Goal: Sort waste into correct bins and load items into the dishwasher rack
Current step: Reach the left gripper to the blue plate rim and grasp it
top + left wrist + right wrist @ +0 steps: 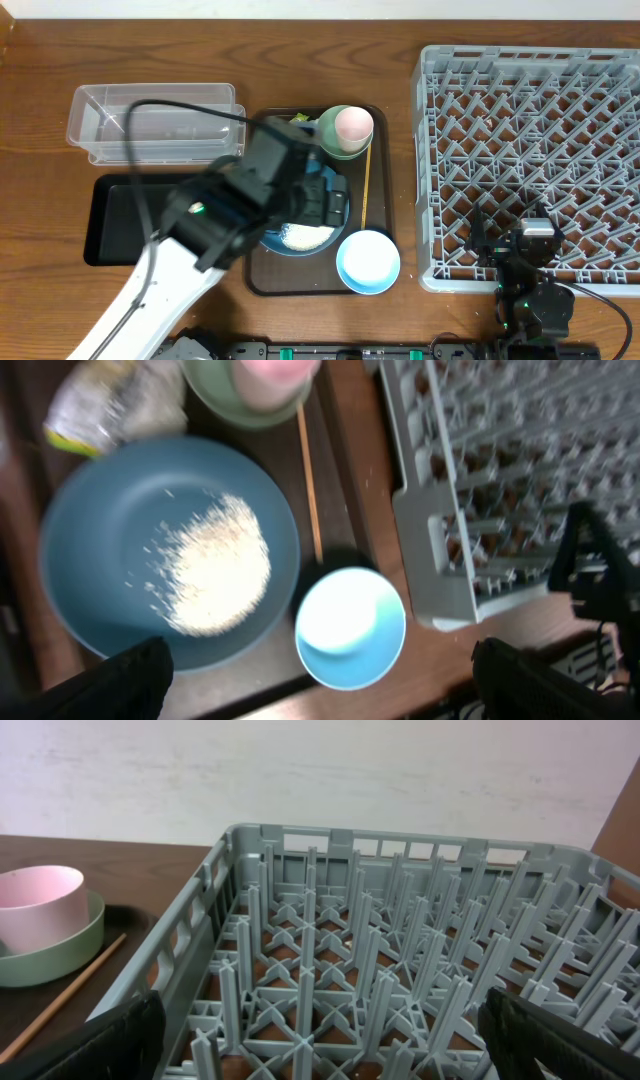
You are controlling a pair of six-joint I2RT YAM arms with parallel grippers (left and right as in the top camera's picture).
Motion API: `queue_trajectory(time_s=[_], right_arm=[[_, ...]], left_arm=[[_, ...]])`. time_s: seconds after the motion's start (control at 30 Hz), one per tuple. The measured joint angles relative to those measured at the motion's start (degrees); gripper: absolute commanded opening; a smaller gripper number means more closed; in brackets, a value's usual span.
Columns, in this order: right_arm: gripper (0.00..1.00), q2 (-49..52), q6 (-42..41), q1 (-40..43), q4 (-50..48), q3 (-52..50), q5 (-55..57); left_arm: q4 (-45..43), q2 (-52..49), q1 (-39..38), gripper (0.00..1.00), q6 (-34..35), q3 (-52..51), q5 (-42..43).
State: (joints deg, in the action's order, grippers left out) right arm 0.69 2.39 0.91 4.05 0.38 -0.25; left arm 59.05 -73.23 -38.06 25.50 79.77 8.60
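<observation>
Off to the left of my left gripper I've got the clear tub, with the black tray beside it. That gripper's jaws are spread wide, holding nothing, right over the dark-blue dish with its loose pile of white rice. The crumpled yellow-green wrapper is just past the dish, by the mint-green bowl with the pink cup in it. The thin wooden stick lies right of the dish, and the light-blue bowl is by the stick's near end. My right gripper is also wide and empty, over the grey rack.
</observation>
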Motion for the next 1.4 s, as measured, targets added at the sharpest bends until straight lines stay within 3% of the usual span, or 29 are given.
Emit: queue_trajectory(time_s=[0.23, 0.63, 0.8, 1.03, 1.13, 1.4], right_arm=[[0.99, 0.0, 0.0, 0.0, 0.0, 0.0, -0.02], [0.99, 0.0, 0.0, 0.0, 0.0, 0.0, -0.02], [0.99, 0.0, 0.0, 0.0, 0.0, 0.0, -0.02], [0.99, 0.0, 0.0, 0.0, 0.0, 0.0, -0.02], [0.99, 0.0, 0.0, 0.0, 0.0, 0.0, -0.02], [0.99, 0.0, 0.0, 0.0, 0.0, 0.0, -0.02]], left_arm=[[0.35, -9.27, -4.72, 0.98, 0.48, 0.0, -4.96], [1.03, -24.68, -5.11, 0.99, 2.93, 0.0, -8.2], [0.2, -26.84, -5.11, 0.98, 9.44, -0.04, -10.16], [-7.43, -26.86, -5.44, 0.96, 16.39, -3.78, -10.75], [-10.03, -26.88, -5.55, 0.88, 17.97, -5.86, -11.06], [-15.45, -26.97, -5.66, 0.87, 19.85, -9.14, -13.79]])
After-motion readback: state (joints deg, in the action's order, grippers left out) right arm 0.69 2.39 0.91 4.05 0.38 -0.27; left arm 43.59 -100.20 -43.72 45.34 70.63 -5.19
